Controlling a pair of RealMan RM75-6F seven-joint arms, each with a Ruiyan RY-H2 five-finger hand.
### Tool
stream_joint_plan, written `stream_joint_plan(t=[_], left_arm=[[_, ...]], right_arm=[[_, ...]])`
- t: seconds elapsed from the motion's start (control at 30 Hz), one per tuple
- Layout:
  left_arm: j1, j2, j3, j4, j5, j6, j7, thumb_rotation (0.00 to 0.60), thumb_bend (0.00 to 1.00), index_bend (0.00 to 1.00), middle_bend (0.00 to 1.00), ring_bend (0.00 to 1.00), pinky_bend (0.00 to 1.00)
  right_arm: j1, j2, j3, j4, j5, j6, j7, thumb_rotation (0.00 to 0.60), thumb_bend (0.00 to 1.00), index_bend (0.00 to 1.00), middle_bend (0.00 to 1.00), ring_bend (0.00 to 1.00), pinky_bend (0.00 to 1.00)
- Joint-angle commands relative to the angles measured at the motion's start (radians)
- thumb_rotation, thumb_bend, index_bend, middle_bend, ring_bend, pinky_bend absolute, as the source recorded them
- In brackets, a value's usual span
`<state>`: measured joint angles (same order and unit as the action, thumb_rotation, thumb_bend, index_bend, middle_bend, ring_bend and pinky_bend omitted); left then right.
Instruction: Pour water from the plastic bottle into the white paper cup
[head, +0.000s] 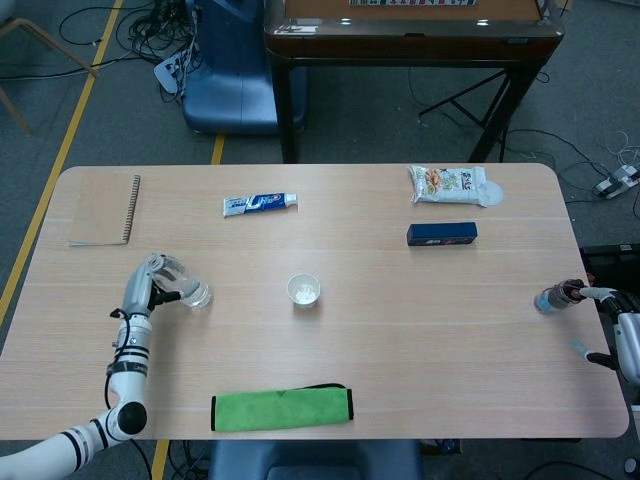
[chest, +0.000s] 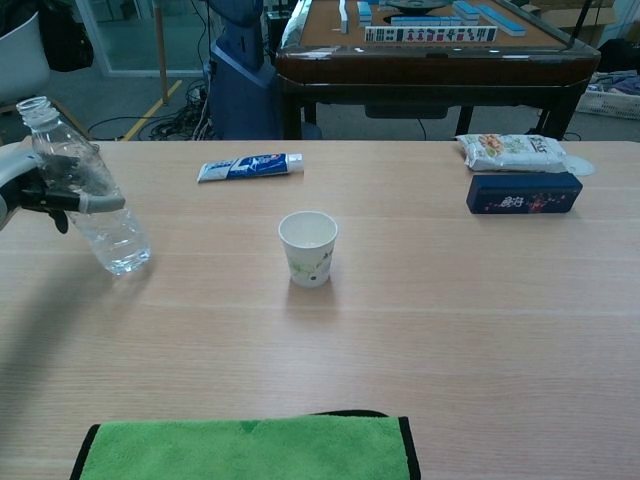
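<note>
Left hand (chest: 22, 192) fingers wrapped round tilted plastic bottle (chest: 85, 195) — right hand (head: 608, 325) only in head view, fingers unclear.

left hand (head: 140, 285): silver-grey, black joints | forearm (head: 128, 350): white, black bands

I'm seeing the table (chest: 480, 330) showing a pale matt wood grain. The plastic bottle (chest: 80, 195) is looking clear and glossy, the white paper cup (chest: 308, 247) matt, and the green cloth (chest: 250, 448) at the near edge soft and napped.
</note>
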<state>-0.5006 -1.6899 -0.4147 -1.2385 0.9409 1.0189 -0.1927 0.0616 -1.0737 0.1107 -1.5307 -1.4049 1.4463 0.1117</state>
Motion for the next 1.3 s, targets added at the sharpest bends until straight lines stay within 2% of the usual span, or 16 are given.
stream_joint_plan(t=[0.03, 0.27, 0.43, 0.7, 0.87, 1.13, 1.3], left_arm=[[0.001, -0.008, 0.007, 0.019, 0.015, 0.004, -0.015, 0.6, 0.2, 0.59, 0.59, 0.57, 0.63], [0.006, -0.012, 0.019, 0.047, 0.044, 0.003, -0.063, 0.6, 0.2, 0.54, 0.57, 0.53, 0.52], [0.01, -0.008, 0.03, 0.061, 0.046, -0.023, -0.087, 0.6, 0.2, 0.45, 0.47, 0.44, 0.42], [0.011, 0.004, 0.039, 0.062, 0.048, -0.051, -0.106, 0.6, 0.2, 0.36, 0.35, 0.31, 0.3], [0.015, 0.012, 0.042, 0.057, 0.057, -0.054, -0.121, 0.6, 0.2, 0.28, 0.28, 0.24, 0.27], [0.023, 0.03, 0.044, 0.038, 0.05, -0.066, -0.135, 0.6, 0.17, 0.15, 0.02, 0.1, 0.2], [0.026, 0.047, 0.044, 0.017, 0.039, -0.081, -0.138, 0.6, 0.15, 0.08, 0.0, 0.08, 0.19]], right_arm=[[0.0, 0.0, 0.0, 0.0, 0.001, 0.0, 0.0, 0.6, 0.0, 0.31, 0.32, 0.26, 0.44], [0.0, 0.001, 0.0, -0.001, -0.001, 0.0, 0.002, 0.6, 0.0, 0.31, 0.32, 0.26, 0.44], [-0.001, 0.0, -0.001, -0.001, -0.002, 0.002, 0.0, 0.6, 0.0, 0.31, 0.32, 0.26, 0.44], [0.0, 0.0, -0.001, 0.0, -0.001, 0.0, 0.0, 0.6, 0.0, 0.31, 0.32, 0.26, 0.44], [0.001, -0.001, -0.001, 0.0, -0.001, -0.001, -0.001, 0.6, 0.0, 0.31, 0.32, 0.26, 0.44], [0.002, -0.001, -0.002, 0.0, -0.002, -0.003, -0.002, 0.6, 0.0, 0.31, 0.32, 0.26, 0.44], [0.002, -0.002, -0.001, 0.0, -0.001, -0.004, -0.002, 0.6, 0.0, 0.31, 0.32, 0.26, 0.44]])
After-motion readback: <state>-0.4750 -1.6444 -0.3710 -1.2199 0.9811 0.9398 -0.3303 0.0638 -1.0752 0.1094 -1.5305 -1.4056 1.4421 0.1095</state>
